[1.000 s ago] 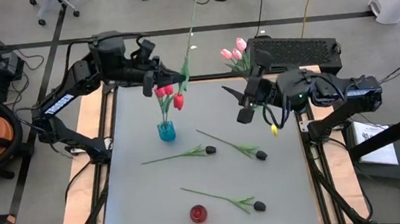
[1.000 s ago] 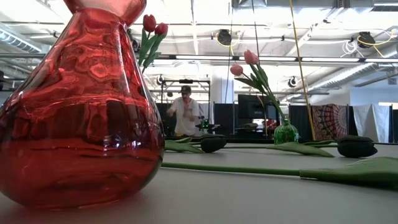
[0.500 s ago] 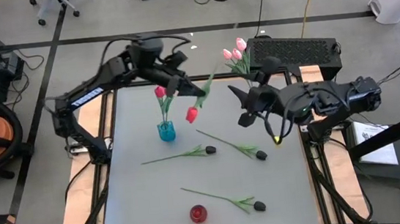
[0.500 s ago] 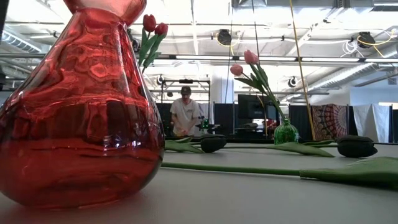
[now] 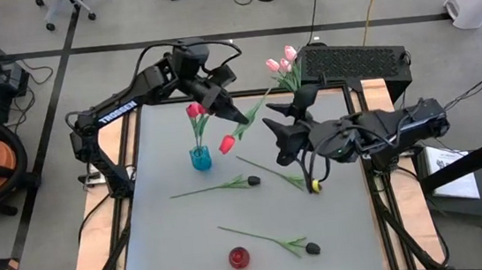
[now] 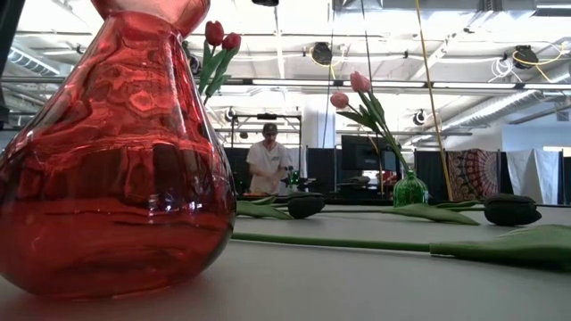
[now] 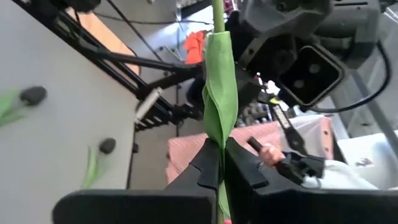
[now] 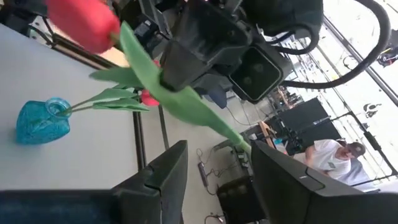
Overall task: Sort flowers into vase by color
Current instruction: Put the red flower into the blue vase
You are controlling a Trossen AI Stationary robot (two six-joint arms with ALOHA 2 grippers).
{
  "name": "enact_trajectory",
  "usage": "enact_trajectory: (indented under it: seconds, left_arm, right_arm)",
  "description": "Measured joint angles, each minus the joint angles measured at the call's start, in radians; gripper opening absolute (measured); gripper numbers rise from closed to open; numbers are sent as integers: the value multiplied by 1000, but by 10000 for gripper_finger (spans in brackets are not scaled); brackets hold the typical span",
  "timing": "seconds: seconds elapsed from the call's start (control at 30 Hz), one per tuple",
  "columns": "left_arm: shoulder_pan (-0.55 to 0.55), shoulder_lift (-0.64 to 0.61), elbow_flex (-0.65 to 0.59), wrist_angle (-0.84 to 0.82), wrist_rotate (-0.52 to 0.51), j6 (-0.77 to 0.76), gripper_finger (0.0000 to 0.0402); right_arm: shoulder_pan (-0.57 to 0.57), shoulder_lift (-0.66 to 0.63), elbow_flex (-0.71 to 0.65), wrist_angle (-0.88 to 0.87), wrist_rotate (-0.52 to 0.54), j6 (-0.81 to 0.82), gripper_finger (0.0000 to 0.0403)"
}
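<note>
Grey table [image 5: 188, 229] from above: left gripper [image 5: 238, 118] is clamped on a red tulip [image 5: 228, 142], bud hanging just beside the blue vase [image 5: 200, 157]. Right gripper [image 5: 281, 131] sits close by, half open, holding nothing. Left wrist view: fingers [image 7: 208, 168] pinch the green stem. Low view: big red vase [image 6: 116, 152] up front.

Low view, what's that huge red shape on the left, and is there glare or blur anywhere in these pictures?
Low view: the red vase stands so close that it fills the left side, bulging, with ceiling lights mirrored in its glass. Left wrist view: the black tulip heads on the table are blurred. Right wrist view: the red tulip looms soft-edged, and the windows behind are washed out.
</note>
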Motion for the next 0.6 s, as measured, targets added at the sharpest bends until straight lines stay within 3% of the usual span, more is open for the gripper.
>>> enact_trajectory:
  seconds: [0.27, 0.6]
  left_arm:
    - [4, 0, 0, -2, 133, -110, 11]
    - [3, 0, 0, -4, 209, -218, 11]
  right_arm:
    - [0, 1, 0, 22, -4, -56, 169]
    - [6, 1, 0, 93, -3, -119, 169]
